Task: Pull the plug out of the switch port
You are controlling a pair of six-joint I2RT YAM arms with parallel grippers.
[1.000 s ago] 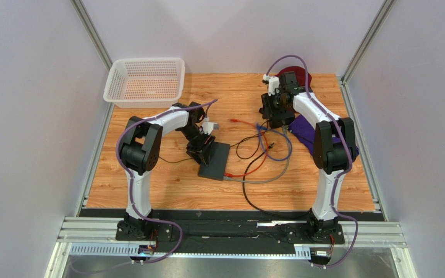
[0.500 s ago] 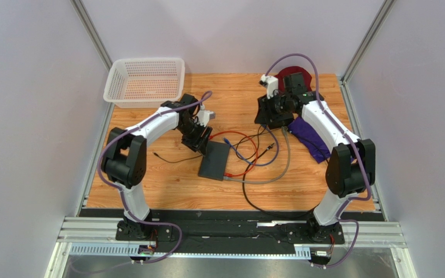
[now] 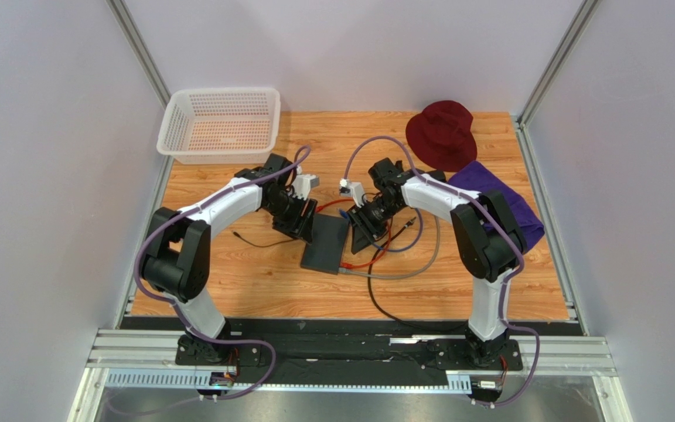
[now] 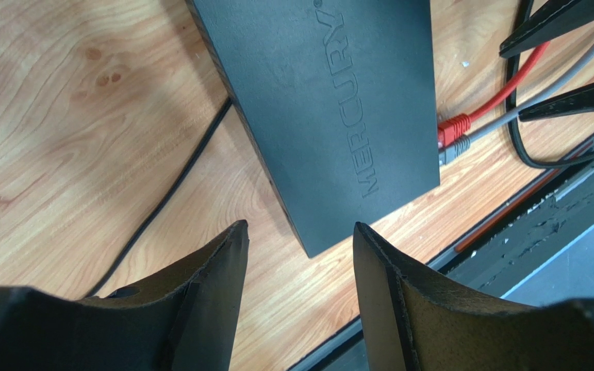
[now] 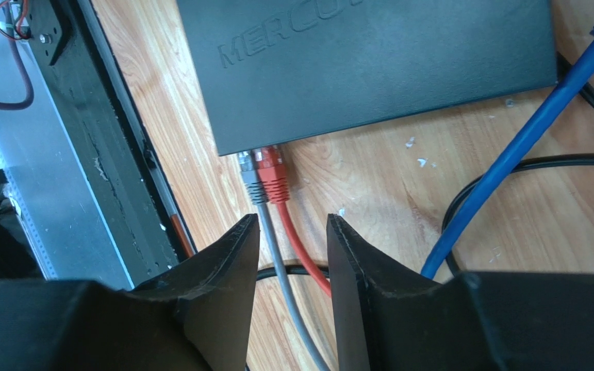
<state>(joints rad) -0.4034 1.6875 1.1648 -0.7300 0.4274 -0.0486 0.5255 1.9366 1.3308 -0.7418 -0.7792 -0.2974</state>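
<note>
- Switch [image 3: 326, 243] — flat dark grey box lying on the wooden table [image 3: 253, 281] between the two arms. Its port edge faces the right arm.
- Red plug [image 5: 271, 166] — seated in a port at the end of that edge, with the grey plug [image 5: 255, 182] seated touching beside it. Neither is out.
- Right gripper [image 5: 292, 224] — fingers parted by a narrow gap, nothing held. It sits just short of the two plugs, and in the wrist view their cables run back between the fingers.
- Left gripper [image 4: 298, 236] — fingers spread wider, nothing held. It is at the switch's opposite side with a corner of the box between the fingertips; contact cannot be told.
- Blue cable [image 5: 525, 139] — lies loose on the table beside the switch, its plug end by the box's far right corner.
- Progress, as judged — approach stage only. Closing on a plug, steadying the box and pulling are all left to do.
</note>
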